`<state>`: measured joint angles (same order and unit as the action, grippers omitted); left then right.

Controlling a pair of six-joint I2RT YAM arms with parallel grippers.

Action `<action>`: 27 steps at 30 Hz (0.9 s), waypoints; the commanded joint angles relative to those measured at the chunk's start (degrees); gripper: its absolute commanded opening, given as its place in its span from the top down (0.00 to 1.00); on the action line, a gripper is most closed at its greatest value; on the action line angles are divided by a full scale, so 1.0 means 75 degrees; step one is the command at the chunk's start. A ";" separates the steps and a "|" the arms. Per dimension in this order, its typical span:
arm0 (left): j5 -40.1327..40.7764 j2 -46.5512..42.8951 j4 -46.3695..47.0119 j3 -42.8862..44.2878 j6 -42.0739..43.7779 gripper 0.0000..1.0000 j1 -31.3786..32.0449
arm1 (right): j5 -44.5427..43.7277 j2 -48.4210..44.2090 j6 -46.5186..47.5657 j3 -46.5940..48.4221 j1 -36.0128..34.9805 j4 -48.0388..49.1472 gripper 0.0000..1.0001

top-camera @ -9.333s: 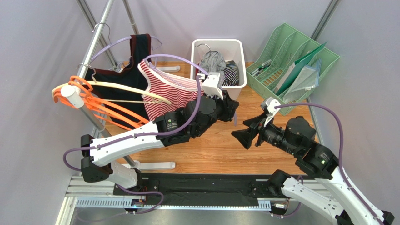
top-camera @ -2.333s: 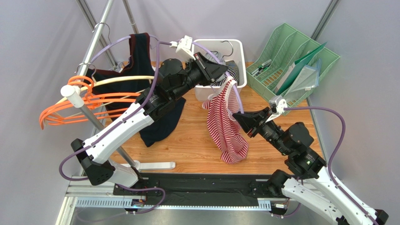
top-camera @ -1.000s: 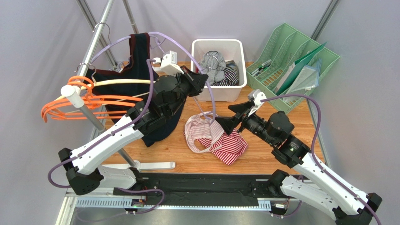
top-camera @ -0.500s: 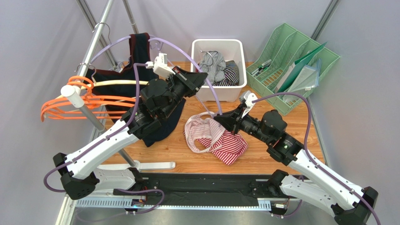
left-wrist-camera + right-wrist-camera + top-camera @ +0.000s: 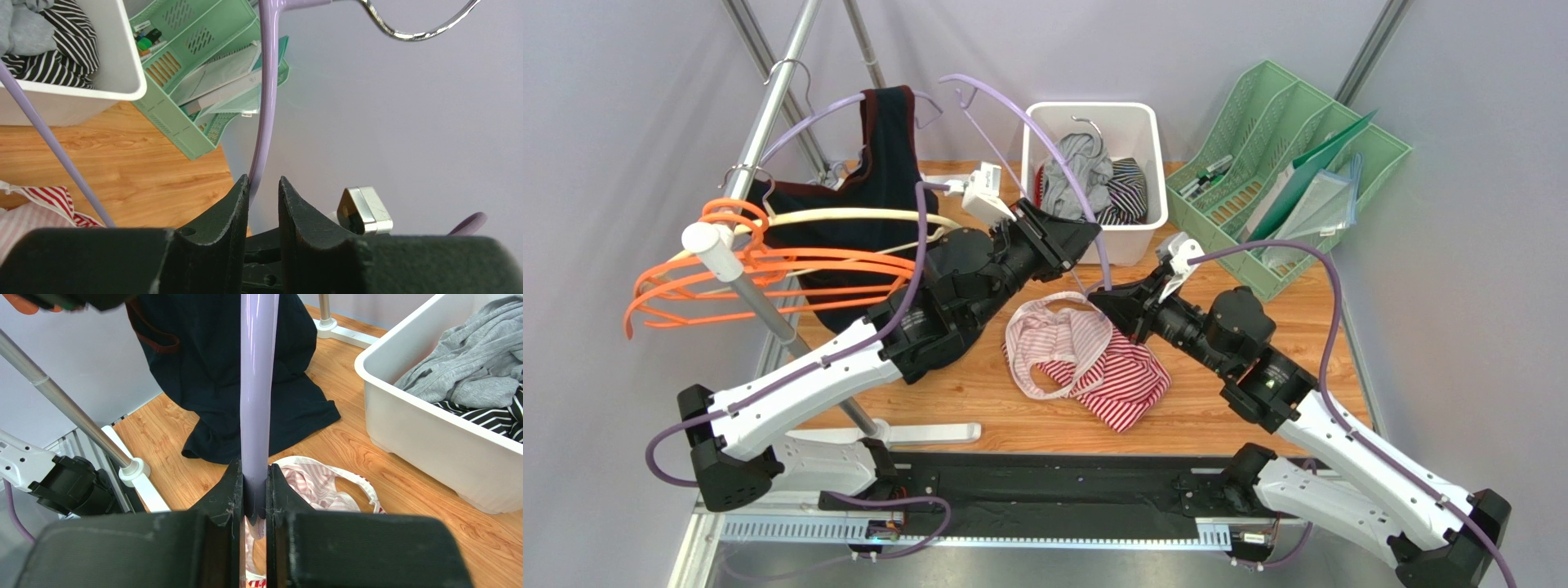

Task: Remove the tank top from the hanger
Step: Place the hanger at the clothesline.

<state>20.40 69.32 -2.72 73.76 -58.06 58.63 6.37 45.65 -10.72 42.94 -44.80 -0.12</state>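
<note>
Tank top (image 5: 1081, 361): I see the red-and-white striped top lying crumpled on the desk (image 5: 1014, 410), between the two arms and in front of the white bin (image 5: 1127, 245). It is off the hanger.
Hanger (image 5: 258, 386): the lavender hanger is bare, held up in the air above the striped top, with its metal hook toward the bin.
Right tool (image 5: 255, 468): from my wrist view its fingers are pressed together on a lavender arm of the hanger, pinching it firmly.
Left tool (image 5: 264, 179): its fingers stand slightly spread. Another arm of the hanger runs down into the gap and leans on one finger, and I see no pinch.
Rack side: a dark garment (image 5: 879, 184) hangs to the left with its hem on the desk, and orange hangers (image 5: 707, 276) sit on the pole beside it.
Far right: a green file tray (image 5: 1259, 86) holds folders.
</note>
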 commanded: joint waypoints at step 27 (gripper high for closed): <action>0.0606 0.0472 0.0222 0.0115 0.0711 1.00 0.1205 | -0.0015 -0.1375 0.0153 0.0486 0.0031 -0.1400 0.91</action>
<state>23.07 73.08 -3.42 73.38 -51.75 65.93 8.10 37.32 -9.19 43.20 -44.56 -9.78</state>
